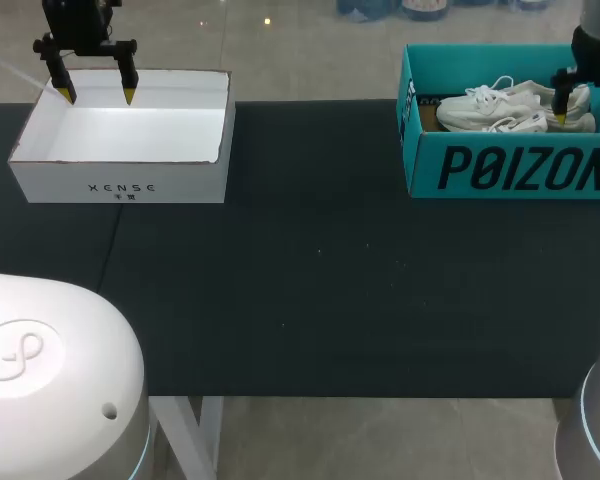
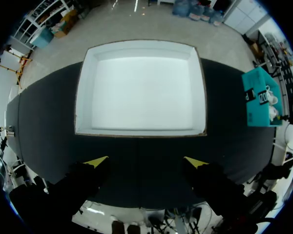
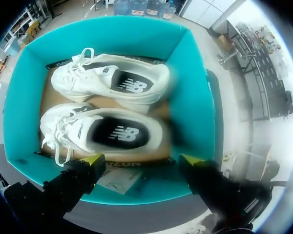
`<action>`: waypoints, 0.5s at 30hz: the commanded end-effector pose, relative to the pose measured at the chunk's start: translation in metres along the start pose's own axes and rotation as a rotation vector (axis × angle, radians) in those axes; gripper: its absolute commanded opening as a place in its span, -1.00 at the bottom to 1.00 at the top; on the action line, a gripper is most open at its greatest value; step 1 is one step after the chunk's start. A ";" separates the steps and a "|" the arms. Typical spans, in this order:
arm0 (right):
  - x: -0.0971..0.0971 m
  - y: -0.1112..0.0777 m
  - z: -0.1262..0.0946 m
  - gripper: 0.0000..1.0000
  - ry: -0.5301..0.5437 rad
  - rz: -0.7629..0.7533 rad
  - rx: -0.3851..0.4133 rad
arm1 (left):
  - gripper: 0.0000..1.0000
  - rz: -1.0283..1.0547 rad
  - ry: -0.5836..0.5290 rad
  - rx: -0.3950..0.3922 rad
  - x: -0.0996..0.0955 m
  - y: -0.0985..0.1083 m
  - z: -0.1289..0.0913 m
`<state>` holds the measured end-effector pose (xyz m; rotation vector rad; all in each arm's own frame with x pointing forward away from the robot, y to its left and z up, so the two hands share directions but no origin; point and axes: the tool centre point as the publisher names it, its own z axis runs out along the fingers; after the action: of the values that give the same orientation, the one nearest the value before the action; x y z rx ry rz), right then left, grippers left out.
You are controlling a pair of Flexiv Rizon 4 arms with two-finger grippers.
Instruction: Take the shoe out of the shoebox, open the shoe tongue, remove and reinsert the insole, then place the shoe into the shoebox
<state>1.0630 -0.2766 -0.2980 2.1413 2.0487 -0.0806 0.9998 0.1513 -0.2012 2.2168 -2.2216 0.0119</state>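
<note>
A wide bare stretch of the surface [image 1: 310,300] lies between the white box [image 1: 120,188] and the teal shoebox [image 1: 510,170], giving room for lateral passage. Both boxes are open-topped, and their walls block entry from the side. The left end effector [image 1: 98,97] hangs above the white box's far side, fingers spread. Inside the teal shoebox, two white shoes [image 3: 112,80] lie side by side and cover most of the floor, leaving narrow strips along the walls. The right end effector [image 3: 141,160] hangs above them, fingers spread.
</note>
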 end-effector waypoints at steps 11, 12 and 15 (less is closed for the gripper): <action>-0.010 0.020 0.030 1.00 0.027 0.027 0.074 | 1.00 -0.001 -0.003 0.003 0.000 0.002 -0.001; -0.010 0.020 0.030 1.00 0.029 0.029 0.075 | 1.00 -0.001 -0.003 0.003 0.000 0.002 -0.001; -0.011 0.020 0.032 1.00 0.039 0.032 0.079 | 1.00 -0.001 -0.003 0.003 0.000 0.002 -0.001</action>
<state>1.0805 -0.2911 -0.3234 2.2303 2.0576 -0.1104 0.9998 0.1513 -0.2012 2.2168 -2.2217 0.0118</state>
